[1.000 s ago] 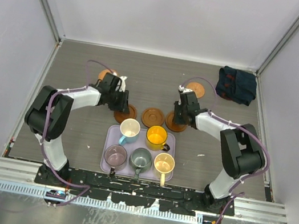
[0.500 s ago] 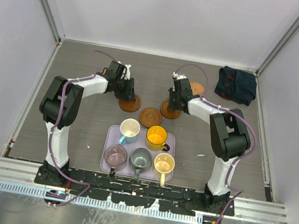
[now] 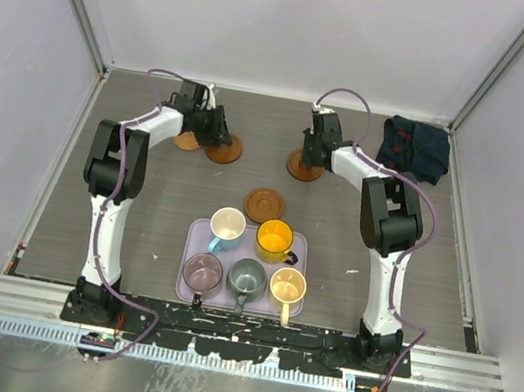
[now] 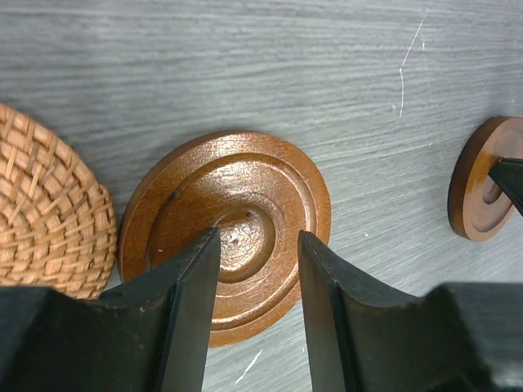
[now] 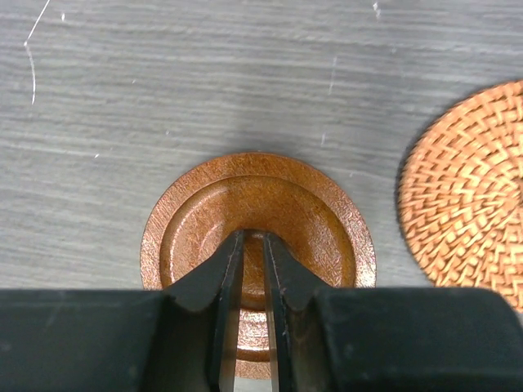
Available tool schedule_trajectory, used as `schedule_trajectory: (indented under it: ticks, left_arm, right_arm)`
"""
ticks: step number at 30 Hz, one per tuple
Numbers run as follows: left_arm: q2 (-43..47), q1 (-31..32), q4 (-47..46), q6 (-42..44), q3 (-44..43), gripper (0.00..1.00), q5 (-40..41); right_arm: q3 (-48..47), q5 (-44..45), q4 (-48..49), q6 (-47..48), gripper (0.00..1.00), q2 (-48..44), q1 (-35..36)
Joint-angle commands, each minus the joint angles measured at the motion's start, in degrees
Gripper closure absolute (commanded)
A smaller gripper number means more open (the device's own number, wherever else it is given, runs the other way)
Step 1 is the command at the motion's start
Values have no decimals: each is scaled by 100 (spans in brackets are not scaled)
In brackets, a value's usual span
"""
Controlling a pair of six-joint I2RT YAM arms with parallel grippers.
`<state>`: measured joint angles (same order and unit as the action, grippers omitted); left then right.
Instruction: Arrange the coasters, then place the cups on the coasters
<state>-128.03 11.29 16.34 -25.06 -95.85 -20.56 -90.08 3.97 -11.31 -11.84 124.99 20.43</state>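
Five cups stand in the lavender tray point(image 3: 196, 237): light blue point(image 3: 228, 224), orange-yellow point(image 3: 275, 239), mauve point(image 3: 202, 272), grey-green point(image 3: 247, 277) and cream-yellow point(image 3: 288, 287). A wooden coaster point(image 3: 265, 204) lies just beyond the tray. Farther back, my left gripper point(image 3: 217, 134) point(image 4: 257, 237) stands open, its tips over the middle of another wooden coaster point(image 3: 224, 154) point(image 4: 245, 175) that lies flat. My right gripper point(image 3: 310, 157) point(image 5: 253, 237) has its jaws only a narrow slit apart, tips resting in the hollow of a third coaster point(image 3: 300, 169) point(image 5: 261, 192). Nothing sits between either pair of jaws.
A woven round mat point(image 3: 186, 140) point(image 4: 49, 212) touches the left coaster's side. Another woven mat point(image 5: 466, 188) lies right of the right coaster. A dark blue cloth point(image 3: 415, 148) is bunched in the back right corner. Side walls bound the table.
Both arms have stretched toward the back, and the two outer coasters have slid away from the tray with them. The left jaws have widened. The middle coaster stayed put.
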Motion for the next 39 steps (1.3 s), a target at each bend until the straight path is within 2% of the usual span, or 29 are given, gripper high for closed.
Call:
schedule_trajectory:
  ticks: [1, 9, 17, 29, 39]
  left_arm:
    - [-279, -40, 300, 62, -357, 55, -30]
    - [-357, -126, 232, 41, -440, 52, -38]
    - [-422, -187, 22, 46, -478, 45, -226]
    - [-909, -215, -27, -56, -1087, 42, -513]
    - [-956, -215, -199, -189, -1033, 42, -836]
  right_arm:
    - [-420, -59, -258, 55, 78, 301, -138]
    - [-895, -500, -162, 74, 78, 666, -164]
    - [-1181, -590, -9, 82, 77, 846, -164]
    - [-814, -696, 436, 134, 76, 300, -150]
    - [-527, -576, 614, 330, 75, -273, -45]
